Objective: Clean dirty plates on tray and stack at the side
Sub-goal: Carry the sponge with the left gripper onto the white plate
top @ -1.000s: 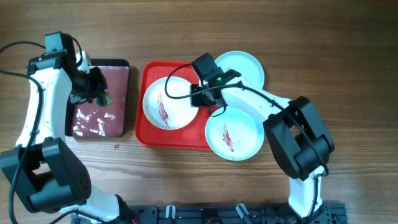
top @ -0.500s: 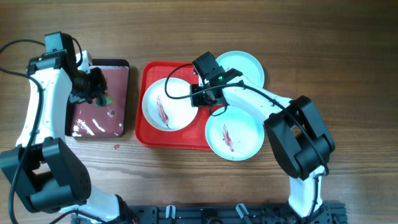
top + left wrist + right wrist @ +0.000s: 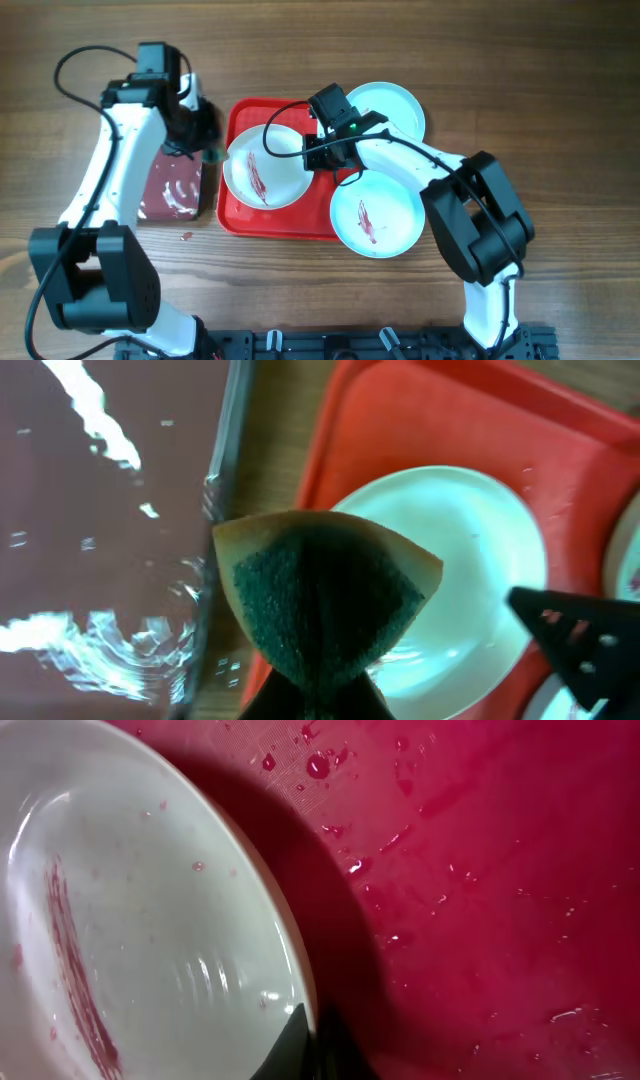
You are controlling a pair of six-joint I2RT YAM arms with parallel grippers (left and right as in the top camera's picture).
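Note:
The white plate with a dark red smear lies at the left of the red tray. My right gripper is shut on its right rim, seen close in the right wrist view, where the plate still lies on the tray. My left gripper is shut on a green-and-yellow sponge, held above the white plate's left edge. One turquoise plate with a red smear overhangs the tray's front right. The other turquoise plate lies at the back right.
A dark maroon tray with a black rim and wet foam lies left of the red tray; it shows in the left wrist view. A small red spot marks the wooden table in front of it.
My left arm has swung right from over the maroon tray to the red tray's left edge, carrying the sponge. The right gripper has stayed on the white plate's rim.

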